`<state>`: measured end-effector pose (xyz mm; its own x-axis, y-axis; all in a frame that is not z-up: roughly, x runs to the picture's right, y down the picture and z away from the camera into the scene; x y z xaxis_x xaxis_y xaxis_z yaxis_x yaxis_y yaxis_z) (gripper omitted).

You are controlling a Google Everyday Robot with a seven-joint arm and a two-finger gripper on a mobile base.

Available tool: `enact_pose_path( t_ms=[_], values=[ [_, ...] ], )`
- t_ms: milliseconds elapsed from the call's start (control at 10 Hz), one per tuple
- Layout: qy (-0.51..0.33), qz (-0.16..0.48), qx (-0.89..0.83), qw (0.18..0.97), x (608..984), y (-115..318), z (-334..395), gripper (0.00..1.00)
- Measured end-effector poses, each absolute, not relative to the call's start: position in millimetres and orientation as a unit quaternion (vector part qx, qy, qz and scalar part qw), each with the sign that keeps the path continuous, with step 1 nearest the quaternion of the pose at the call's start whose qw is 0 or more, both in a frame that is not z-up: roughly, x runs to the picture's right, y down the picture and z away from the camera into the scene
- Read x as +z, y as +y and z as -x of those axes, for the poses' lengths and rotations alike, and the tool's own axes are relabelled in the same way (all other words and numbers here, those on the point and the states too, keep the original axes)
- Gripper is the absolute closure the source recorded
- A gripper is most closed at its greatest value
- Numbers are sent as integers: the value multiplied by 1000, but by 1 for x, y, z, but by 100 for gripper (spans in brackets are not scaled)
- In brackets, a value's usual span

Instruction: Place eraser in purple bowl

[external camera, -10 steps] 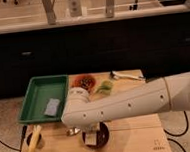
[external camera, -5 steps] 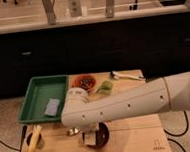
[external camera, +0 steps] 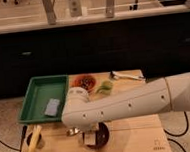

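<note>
Down near the front edge of the light wooden counter (external camera: 136, 137), the small pale tan rectangular eraser (external camera: 88, 140) shows at the left side of the small round, nearly black purple bowl (external camera: 102, 136), overlapping its rim from this angle. Can't say if it's lying inside or being held. The robot's hand (external camera: 89, 132) sits right over it, mostly hidden under the fat white arm (external camera: 121, 106) stretching across from the right, so honestly I can't tell whether it's clamped on anything or loose. Further back are a reddish-brown bowl (external camera: 84, 82), a small green bowl (external camera: 105, 86) and a silvery utensil (external camera: 126, 76). Off to the left, a green rectangular tray (external camera: 37, 90) holds a flat grey-blue rectangle (external camera: 52, 107), and a yellow banana (external camera: 34, 141) lies by the front left corner.
</note>
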<state>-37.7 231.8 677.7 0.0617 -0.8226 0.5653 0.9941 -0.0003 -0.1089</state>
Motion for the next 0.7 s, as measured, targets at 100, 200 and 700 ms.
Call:
enact_pose_path(
  t_ms=[100, 200, 700],
  values=[
    [-174, 248, -663, 685, 678, 231, 36, 100],
    [-174, 248, -663, 685, 678, 231, 35, 97],
    [-177, 254, -650, 694, 693, 228, 25, 46]
  ],
)
